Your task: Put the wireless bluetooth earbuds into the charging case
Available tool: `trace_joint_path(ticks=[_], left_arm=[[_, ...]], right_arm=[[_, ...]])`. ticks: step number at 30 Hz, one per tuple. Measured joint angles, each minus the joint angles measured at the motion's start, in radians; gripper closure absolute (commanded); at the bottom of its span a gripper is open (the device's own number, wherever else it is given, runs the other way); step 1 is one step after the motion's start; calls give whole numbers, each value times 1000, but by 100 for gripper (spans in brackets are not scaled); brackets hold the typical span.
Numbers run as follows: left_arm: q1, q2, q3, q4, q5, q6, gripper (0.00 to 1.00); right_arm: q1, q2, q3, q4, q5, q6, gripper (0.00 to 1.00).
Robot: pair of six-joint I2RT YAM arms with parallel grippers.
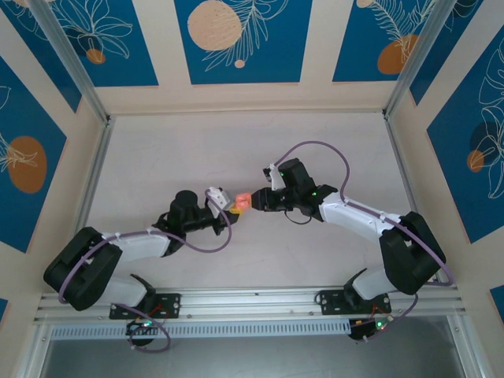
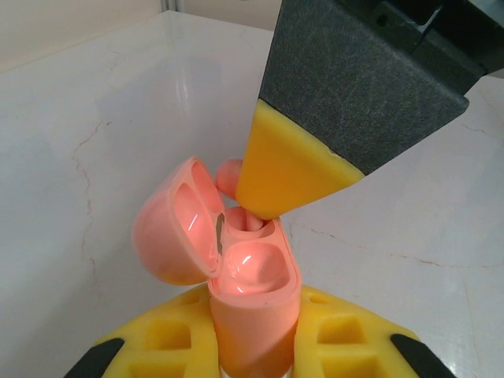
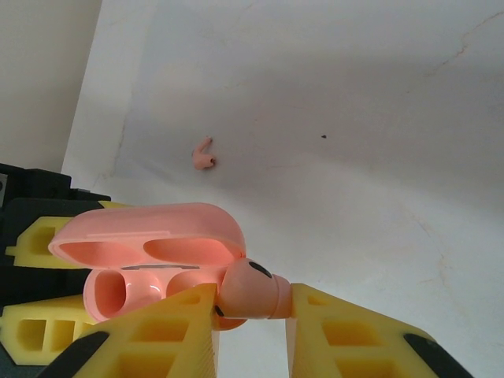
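The left gripper (image 2: 253, 339) clamps the open charging case (image 2: 256, 276) at frame center; the right gripper (image 3: 250, 315) pinches an earbud (image 3: 250, 290) at its mouth. A second earbud (image 3: 204, 155) lies on the counter (image 3: 354, 118), upper left.

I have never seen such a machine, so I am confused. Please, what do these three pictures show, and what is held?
A left arm and a right arm of a robot stand on a white table. One picture looks down from above; the other two come from a camera on each wrist. The left gripper clamps the pink charging case, its lid open. The right gripper pinches one earbud at the case's opening. A second earbud lies loose on the table.
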Motion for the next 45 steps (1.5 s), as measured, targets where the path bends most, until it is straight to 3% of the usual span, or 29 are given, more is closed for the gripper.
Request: trace_joint_path(ticks=[10,17,25,32,38,45], left_arm=[[0,-37,0,-2,-8,-7,91],[0,-50,0,3,-8,-7,90],[0,-60,-10,36,-6,-16,90],[0,-77,-13,96,44,-40,90],[0,-95,-13,113,77,-52,90],[0,-121,-13,112,91,-61,89]], right_arm=[[0,-11,0,33,-13,-1,45],[-4,-85,-8,45,-51,-16,39],[-43,-217,-12,49,-87,-56,42],[-144,-320,-48,27,-172,-107,47],[-230,-303,-57,29,-339,-113,52],[-241,-215,-56,60,-478,-95,60]])
